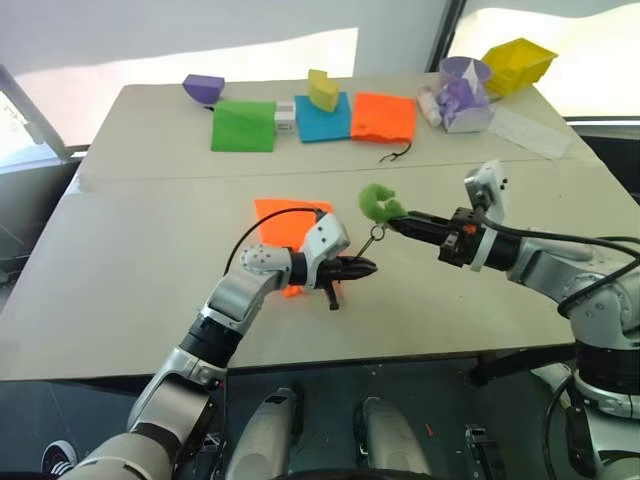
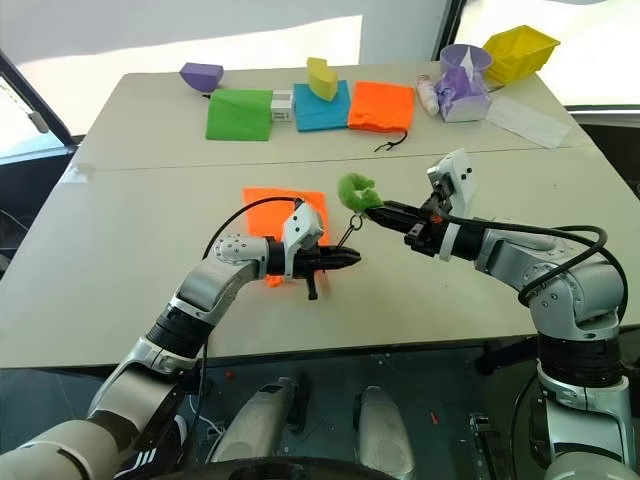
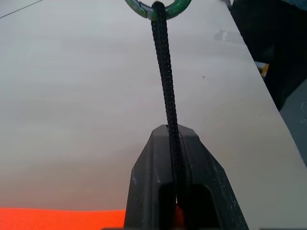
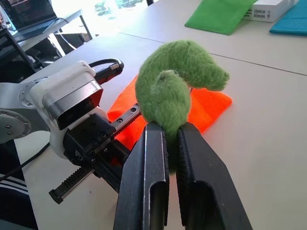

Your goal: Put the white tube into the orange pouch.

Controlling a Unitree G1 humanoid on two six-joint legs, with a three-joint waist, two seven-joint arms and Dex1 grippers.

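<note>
Left gripper [image 1: 368,267]: fingers pressed together, pinching a dark cord [image 3: 164,76], pointing level toward the right arm. Right gripper [image 1: 392,222]: clamped on a green pom-pom [image 4: 175,88], pointing back at the left.

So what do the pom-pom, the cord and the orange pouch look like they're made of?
Green pom-pom: fuzzy felted fibre, matte, probably wool or felt. Dark cord: braided textile, its weave visible. Orange pouch: thin matte fabric lying flat on the table, likely woven cloth; its weave can't be made out.
</note>
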